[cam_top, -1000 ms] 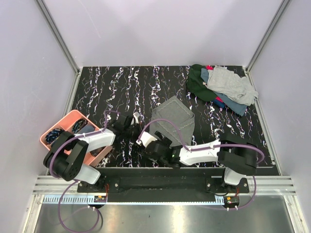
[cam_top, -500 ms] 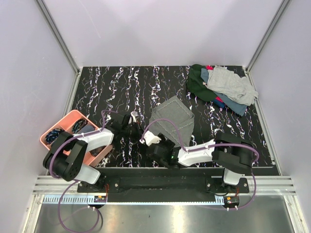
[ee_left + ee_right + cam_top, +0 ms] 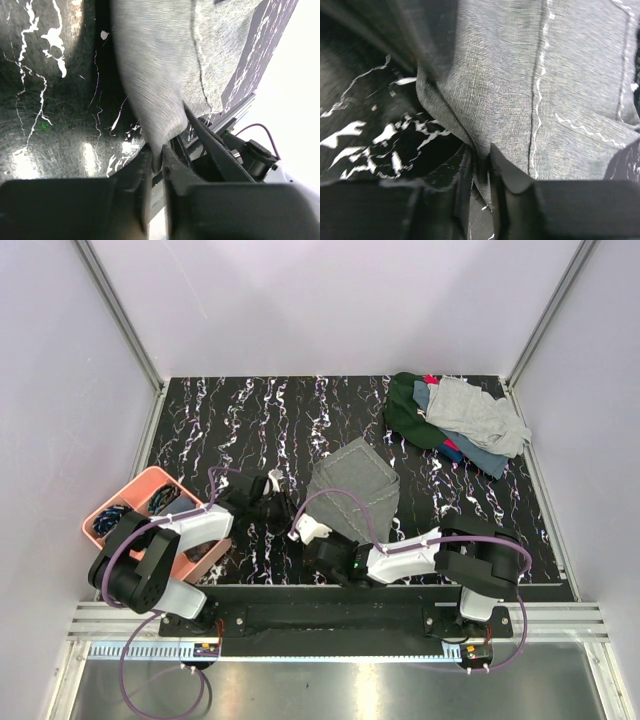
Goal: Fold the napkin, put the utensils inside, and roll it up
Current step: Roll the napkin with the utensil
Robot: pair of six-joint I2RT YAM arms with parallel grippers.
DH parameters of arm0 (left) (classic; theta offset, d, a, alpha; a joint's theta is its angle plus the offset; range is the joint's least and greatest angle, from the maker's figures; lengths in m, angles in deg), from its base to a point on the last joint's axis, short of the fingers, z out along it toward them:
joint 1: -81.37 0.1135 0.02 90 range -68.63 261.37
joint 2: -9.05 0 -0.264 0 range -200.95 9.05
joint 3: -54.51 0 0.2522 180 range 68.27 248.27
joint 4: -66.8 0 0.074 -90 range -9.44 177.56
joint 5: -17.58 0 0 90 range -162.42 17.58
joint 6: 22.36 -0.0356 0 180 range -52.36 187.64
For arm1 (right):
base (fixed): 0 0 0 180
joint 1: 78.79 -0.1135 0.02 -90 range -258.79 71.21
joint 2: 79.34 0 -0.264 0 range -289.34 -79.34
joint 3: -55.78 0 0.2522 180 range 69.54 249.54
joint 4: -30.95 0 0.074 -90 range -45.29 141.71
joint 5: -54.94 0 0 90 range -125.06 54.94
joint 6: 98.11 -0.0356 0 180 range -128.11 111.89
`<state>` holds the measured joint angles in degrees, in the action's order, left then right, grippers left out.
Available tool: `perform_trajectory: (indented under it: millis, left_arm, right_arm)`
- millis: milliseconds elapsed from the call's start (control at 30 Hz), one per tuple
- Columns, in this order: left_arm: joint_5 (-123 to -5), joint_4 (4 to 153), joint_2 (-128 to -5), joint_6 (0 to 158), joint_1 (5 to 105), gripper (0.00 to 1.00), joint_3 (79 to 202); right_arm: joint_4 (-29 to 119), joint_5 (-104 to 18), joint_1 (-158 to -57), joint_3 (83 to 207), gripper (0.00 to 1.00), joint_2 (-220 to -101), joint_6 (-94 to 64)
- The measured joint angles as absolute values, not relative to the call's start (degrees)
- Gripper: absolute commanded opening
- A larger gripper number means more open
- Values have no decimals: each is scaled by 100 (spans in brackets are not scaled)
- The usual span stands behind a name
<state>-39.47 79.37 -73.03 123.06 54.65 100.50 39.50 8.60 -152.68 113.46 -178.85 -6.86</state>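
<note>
The grey napkin (image 3: 358,480) lies folded on the dark marbled table, right of centre. My left gripper (image 3: 284,490) reaches in from the left to its left corner. In the left wrist view the napkin (image 3: 160,75) narrows to a tip that runs down between the left gripper (image 3: 159,156), whose jaws stand close on it. My right gripper (image 3: 308,530) is at the napkin's near-left edge. In the right wrist view a raised fold of the napkin (image 3: 520,90) is pinched in the right gripper (image 3: 481,156). The utensils are out of view.
A pink tray (image 3: 138,481) with dark items stands at the left edge beside the left arm. A heap of green, light-grey and blue cloths (image 3: 455,420) fills the far right corner. The table's near edge runs just this side of both grippers.
The right gripper has slid a little right along the napkin's near edge. The left gripper has barely shifted at the left corner. The napkin keeps its place.
</note>
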Motion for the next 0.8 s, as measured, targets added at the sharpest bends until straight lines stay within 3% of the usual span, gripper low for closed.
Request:
perform_trajectory:
  millis: [133, 567, 800]
  left_arm:
    - [-3958, 7953, -7242, 12232, 5520, 47, 10039]
    - [-4664, 8372, -6468, 11436, 5756, 57, 9869]
    - [-4924, 8521, -6180, 10689, 5756, 74, 9869]
  right_arm:
    - [4013, 521, -15246, 11368, 16, -17885, -552]
    - [5097, -1752, -14206, 11792, 0, -17439, -528]
    - [5698, -3157, -13548, 12216, 0, -17441, -452]
